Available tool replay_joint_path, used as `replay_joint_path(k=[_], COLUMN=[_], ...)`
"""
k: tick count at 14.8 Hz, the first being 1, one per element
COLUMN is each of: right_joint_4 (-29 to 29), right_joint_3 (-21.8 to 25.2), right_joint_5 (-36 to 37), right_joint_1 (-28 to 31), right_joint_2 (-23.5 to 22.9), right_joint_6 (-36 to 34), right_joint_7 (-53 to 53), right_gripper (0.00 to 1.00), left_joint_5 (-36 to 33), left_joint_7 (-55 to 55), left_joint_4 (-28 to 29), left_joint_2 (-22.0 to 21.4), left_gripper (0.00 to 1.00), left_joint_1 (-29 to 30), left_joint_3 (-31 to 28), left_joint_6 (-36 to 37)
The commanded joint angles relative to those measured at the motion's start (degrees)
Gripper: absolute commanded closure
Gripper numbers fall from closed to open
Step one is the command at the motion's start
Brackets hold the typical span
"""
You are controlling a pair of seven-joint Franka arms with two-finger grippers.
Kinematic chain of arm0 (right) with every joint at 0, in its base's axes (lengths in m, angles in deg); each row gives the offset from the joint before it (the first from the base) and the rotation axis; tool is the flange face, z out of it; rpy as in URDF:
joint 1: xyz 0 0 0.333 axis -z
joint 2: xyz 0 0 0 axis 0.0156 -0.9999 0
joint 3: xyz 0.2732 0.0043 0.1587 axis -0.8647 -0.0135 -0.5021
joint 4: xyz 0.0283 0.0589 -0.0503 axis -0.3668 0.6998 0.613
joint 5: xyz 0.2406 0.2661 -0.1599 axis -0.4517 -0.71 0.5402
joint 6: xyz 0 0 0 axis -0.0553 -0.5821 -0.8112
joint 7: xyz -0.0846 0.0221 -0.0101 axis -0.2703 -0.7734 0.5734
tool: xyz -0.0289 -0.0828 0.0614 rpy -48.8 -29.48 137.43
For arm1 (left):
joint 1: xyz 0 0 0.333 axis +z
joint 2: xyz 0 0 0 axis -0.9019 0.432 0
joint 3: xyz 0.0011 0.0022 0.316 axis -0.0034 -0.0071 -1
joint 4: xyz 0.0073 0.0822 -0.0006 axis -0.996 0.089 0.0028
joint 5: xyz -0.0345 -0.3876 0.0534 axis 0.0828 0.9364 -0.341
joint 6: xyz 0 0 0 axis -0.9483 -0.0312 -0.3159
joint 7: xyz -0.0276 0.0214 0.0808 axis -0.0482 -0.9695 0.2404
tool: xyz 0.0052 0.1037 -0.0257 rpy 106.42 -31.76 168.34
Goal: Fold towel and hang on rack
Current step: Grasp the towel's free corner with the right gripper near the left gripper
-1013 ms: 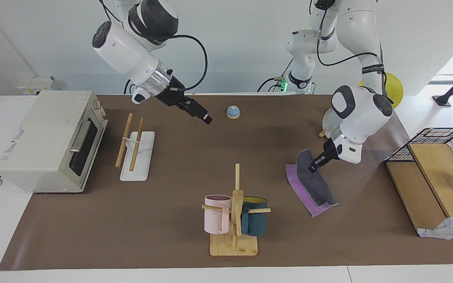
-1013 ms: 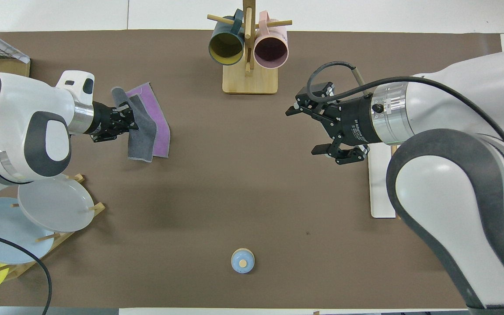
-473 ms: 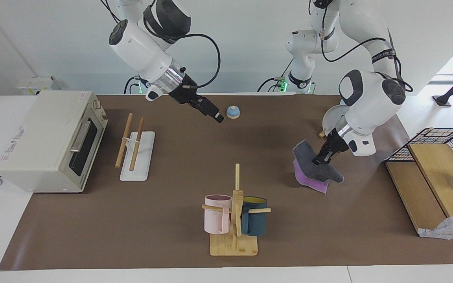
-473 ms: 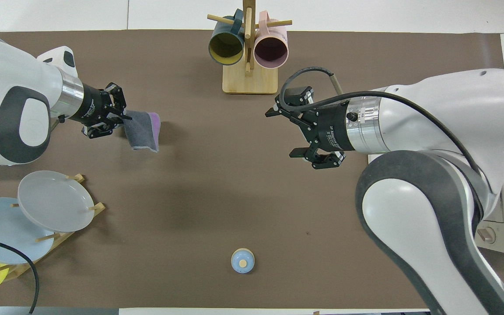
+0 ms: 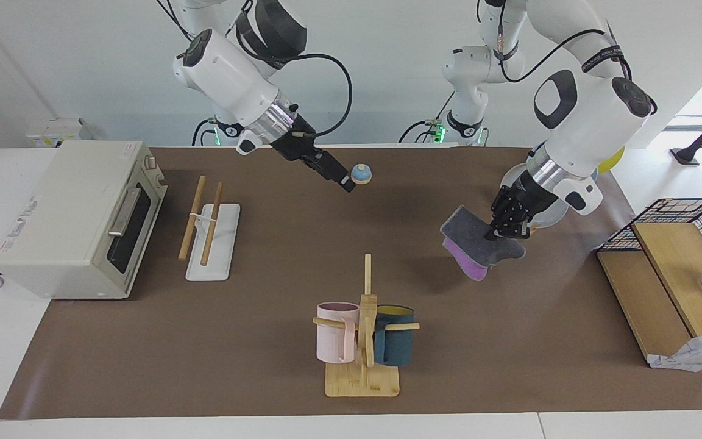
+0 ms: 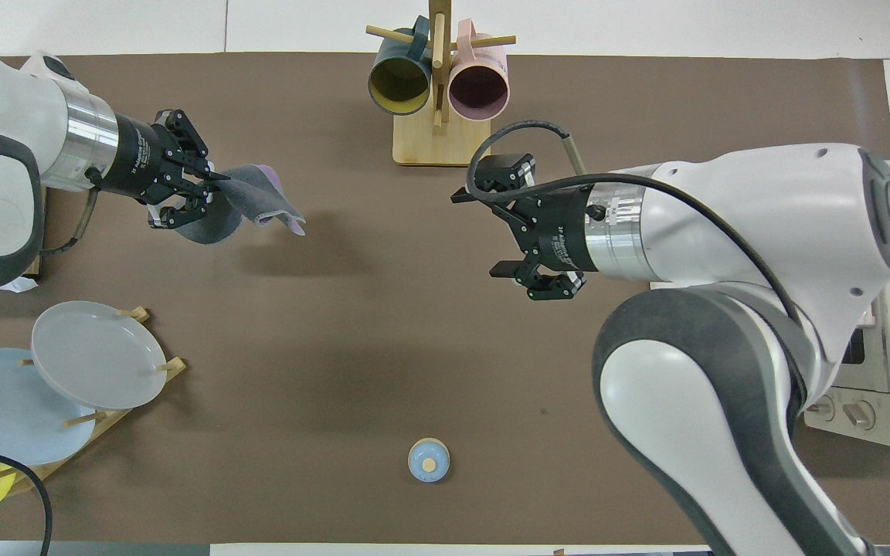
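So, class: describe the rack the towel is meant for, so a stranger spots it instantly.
Find the white toaster oven at the right arm's end of the table. In front of its door stands the rack, on the brown mat. Unlike the mug tree, it has two parallel light-wood rods over a flat white base, with nothing hanging on them.

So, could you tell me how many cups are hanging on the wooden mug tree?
2. A pink cup hangs on the side toward the right arm's end of the table, a dark teal cup on the side toward the left arm's end. None seems hidden.
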Motion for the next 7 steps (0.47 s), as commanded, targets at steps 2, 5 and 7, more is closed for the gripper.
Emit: replay_joint_path(k=[2, 5, 7], right_joint_4=[1.8, 1.1, 0.8], right_joint_3=[0.1, 0.0, 0.0], right_joint_5=[-5.5, -11.2, -13.7], right_joint_1=[-2.8, -5.6, -8.6], right_joint_2=[0.5, -1.8, -3.5], right_joint_6=[6.7, 14.4, 19.3], right_joint_7=[6.8, 7.0, 6.8], right_gripper=[0.0, 0.0, 0.0], left_joint_5=[2.1, 2.9, 3.0], left_joint_7=[15.9, 27.0, 31.6], left_joint_4=[0.5, 0.6, 0.9], left_joint_2=[-2.1, -2.6, -2.6], left_gripper=[1.0, 1.0, 1.0], left_joint_1=[-0.3, -0.4, -0.7], left_joint_3=[2.2, 4.1, 5.5], left_joint_6=[-2.9, -5.8, -6.8])
